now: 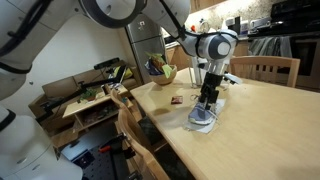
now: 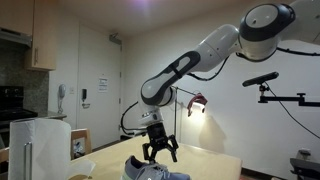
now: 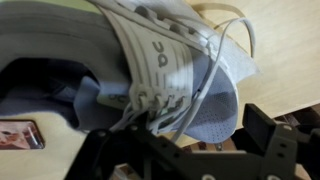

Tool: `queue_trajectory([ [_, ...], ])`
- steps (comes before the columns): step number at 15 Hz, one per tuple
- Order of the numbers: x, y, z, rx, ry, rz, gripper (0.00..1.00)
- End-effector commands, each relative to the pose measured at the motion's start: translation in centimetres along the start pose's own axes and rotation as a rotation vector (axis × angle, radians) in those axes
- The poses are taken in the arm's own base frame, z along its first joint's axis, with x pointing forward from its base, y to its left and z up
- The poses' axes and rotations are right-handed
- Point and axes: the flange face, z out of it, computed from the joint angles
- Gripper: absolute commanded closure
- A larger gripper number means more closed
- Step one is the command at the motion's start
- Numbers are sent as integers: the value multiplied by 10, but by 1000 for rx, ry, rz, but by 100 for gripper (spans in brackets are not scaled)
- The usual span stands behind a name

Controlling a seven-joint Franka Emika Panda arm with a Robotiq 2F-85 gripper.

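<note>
A grey and white sneaker (image 1: pixel 203 118) lies on the wooden table (image 1: pixel 270 120); it also shows in an exterior view (image 2: pixel 148 172). My gripper (image 1: pixel 208 97) hangs straight above it, fingers pointing down, and in an exterior view (image 2: pixel 160 152) it sits just over the shoe's top. In the wrist view the sneaker (image 3: pixel 150 60) fills the frame, with its white laces and blue-grey tongue (image 3: pixel 215 100) reaching between the spread fingers. My gripper (image 3: pixel 180 135) is open, its dark right finger (image 3: pixel 265 125) standing clear of the tongue. Nothing is pinched.
A small brown packet (image 1: pixel 176 100) lies on the table beside the shoe, also in the wrist view (image 3: pixel 18 135). A bowl (image 1: pixel 160 72) with items stands at the far end. Wooden chairs (image 1: pixel 265 68) (image 1: pixel 135 125) flank the table. A paper towel roll (image 2: pixel 45 145) stands nearby.
</note>
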Motion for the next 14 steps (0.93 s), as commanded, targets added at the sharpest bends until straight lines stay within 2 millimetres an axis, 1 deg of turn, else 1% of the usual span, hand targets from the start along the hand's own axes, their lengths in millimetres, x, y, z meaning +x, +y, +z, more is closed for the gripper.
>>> queue_trajectory([
  [1, 2, 10, 2, 28, -21, 35, 0],
  [6, 10, 23, 12, 75, -60, 31, 0],
  [14, 36, 57, 3, 92, -215, 19, 0],
])
